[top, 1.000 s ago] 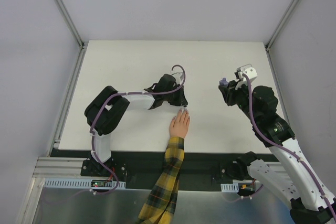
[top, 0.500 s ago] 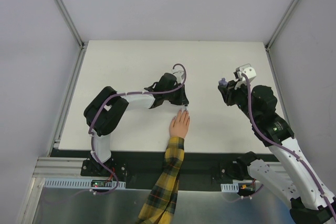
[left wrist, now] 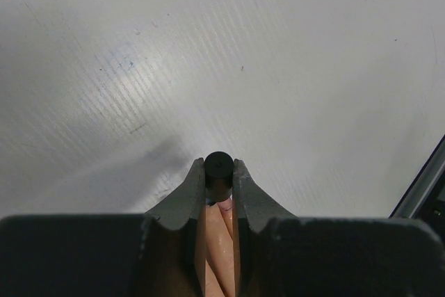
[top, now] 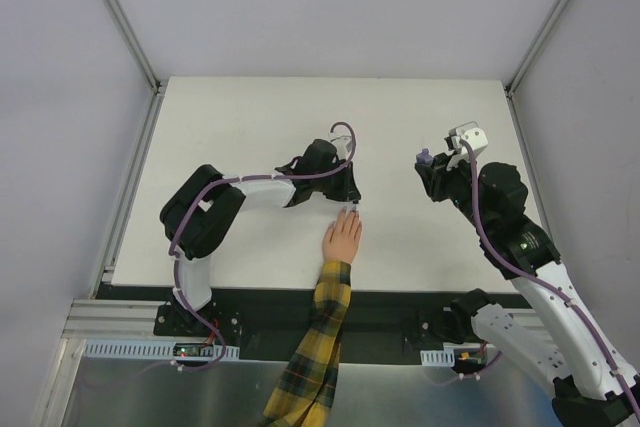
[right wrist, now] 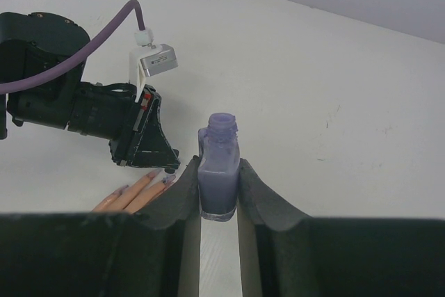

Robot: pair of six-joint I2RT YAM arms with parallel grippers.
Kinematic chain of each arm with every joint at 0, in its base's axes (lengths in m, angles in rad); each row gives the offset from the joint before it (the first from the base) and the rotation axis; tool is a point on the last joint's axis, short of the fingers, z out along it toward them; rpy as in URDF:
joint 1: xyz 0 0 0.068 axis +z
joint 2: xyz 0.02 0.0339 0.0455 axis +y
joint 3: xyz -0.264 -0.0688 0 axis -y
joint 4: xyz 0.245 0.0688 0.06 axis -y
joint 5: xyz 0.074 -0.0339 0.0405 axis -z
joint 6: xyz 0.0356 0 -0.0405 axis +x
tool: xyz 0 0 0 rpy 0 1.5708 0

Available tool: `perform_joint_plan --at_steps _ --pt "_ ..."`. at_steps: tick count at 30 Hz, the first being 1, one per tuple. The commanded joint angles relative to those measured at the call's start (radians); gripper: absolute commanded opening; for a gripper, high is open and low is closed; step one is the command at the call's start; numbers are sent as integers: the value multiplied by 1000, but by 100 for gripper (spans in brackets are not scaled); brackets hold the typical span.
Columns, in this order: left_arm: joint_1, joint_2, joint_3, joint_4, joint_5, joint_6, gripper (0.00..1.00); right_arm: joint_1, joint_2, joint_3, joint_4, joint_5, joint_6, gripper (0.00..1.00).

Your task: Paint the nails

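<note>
The hand [top: 342, 239] lies on the table [top: 250, 117] by its near edge. The left gripper [top: 350, 204], clamping 1 cap [left wrist: 218, 165], sits at its far end; the right gripper [top: 428, 169], around the bottle [right wrist: 218, 165], stands well right.

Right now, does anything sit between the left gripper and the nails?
Nothing visible does. The left gripper, shut on a black cap, is just beyond the far end of the hand, with the nails uncovered at its tip.

Nails [right wrist: 154, 172]: tiny, purplish tint, on fingertips of pale hand [top: 342, 239] lying palm-down.
</note>
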Motion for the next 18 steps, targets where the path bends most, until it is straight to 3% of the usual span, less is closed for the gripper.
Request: perform_joint_plan --at_steps 1,18 --pt "-9 14 46 4 -2 11 0 -6 -5 -1 62 -10 11 0" --pt "4 40 62 0 -6 14 0 -6 1 -1 61 -11 11 0"
